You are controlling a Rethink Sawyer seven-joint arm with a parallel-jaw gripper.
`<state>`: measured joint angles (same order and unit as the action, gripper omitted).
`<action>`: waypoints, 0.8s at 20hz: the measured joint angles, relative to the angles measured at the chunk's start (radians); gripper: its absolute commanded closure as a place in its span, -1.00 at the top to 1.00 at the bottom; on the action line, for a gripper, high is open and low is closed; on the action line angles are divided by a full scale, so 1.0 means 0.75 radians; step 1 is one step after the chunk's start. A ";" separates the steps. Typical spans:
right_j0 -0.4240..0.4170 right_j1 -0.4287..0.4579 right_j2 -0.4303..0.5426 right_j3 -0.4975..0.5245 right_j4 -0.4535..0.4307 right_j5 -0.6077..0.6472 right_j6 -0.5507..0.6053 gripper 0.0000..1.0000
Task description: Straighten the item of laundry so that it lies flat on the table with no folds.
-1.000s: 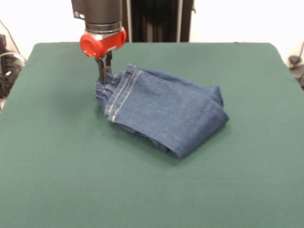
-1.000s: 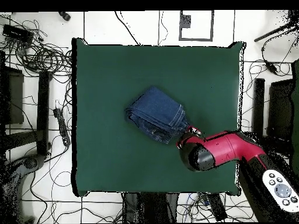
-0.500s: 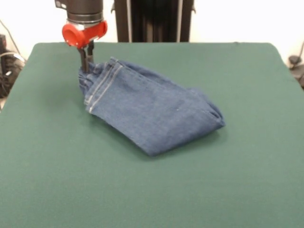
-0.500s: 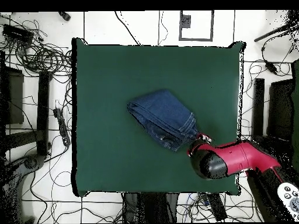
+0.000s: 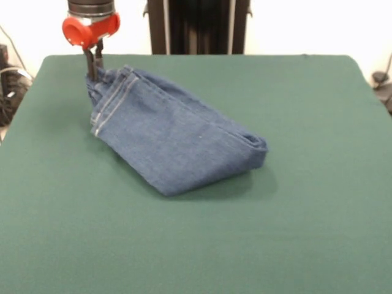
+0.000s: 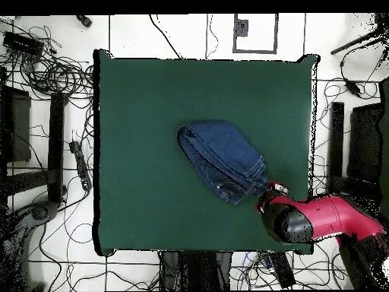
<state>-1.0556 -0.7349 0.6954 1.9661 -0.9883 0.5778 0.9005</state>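
Note:
The item of laundry [image 5: 174,138] is a small pair of blue denim jeans, folded over on itself in a thick bundle on the dark green table [image 5: 306,233]. In the front view its stitched edge is lifted at the far left, and my gripper [image 5: 94,75] is shut on that edge. Seen from overhead, the jeans [image 6: 224,158] lie right of the table's middle, and my gripper [image 6: 268,186] holds their lower right end near the table's [image 6: 137,114] bottom right corner. The fold at the other end rests on the cloth.
Cables and stands lie on the floor around the table in the overhead view. A dark upright panel [image 5: 199,27] stands behind the table's far edge in the front view.
My gripper has dragged the held edge of the jeans left and farther back in the front view. The whole bundle slid with it and stretched out longer.

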 measured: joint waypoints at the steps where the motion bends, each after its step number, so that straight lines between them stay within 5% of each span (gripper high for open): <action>1: -0.009 -0.003 0.003 0.002 0.004 0.001 -0.007 -1.00; 16: -0.154 -0.036 0.056 0.028 0.046 0.049 -0.189 -1.00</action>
<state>-1.1714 -0.7616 0.7376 1.9873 -0.9540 0.6142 0.7585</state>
